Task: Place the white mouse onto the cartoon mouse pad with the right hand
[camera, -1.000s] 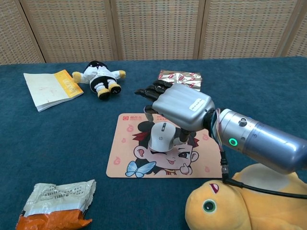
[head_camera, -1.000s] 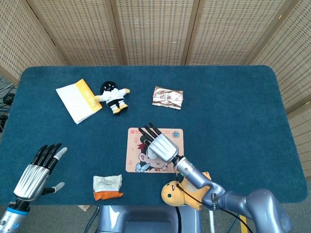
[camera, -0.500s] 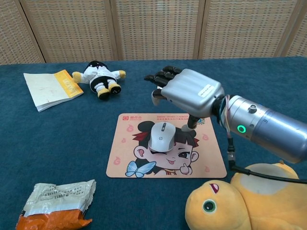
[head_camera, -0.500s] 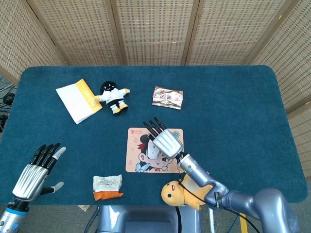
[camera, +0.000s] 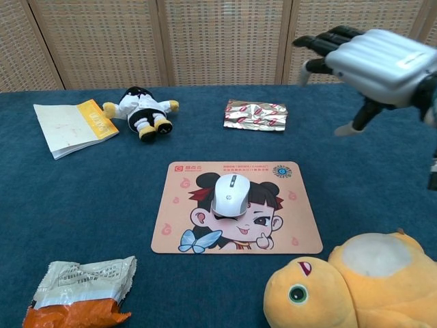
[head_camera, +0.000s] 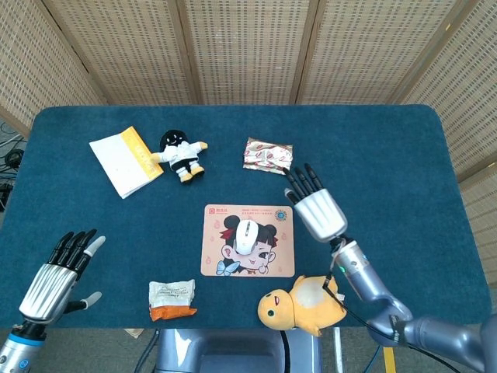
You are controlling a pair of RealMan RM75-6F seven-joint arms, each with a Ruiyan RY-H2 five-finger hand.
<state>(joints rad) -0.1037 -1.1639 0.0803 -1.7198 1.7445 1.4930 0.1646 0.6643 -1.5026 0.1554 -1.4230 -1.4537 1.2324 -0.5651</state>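
Evidently placement is complete: the white mouse, smooth and domed, rests centrally on the flat printed cartoon mouse pad. The right hand hangs clear to the pad's right, fingers spread, holding nothing. Judged next: retreat only, avoiding the yellow plush toy.

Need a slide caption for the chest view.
White mouse resting on cartoon pad; right hand open above, clear.

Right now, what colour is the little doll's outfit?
White, with black hair and yellow hands and feet; the doll shows best in the chest view.
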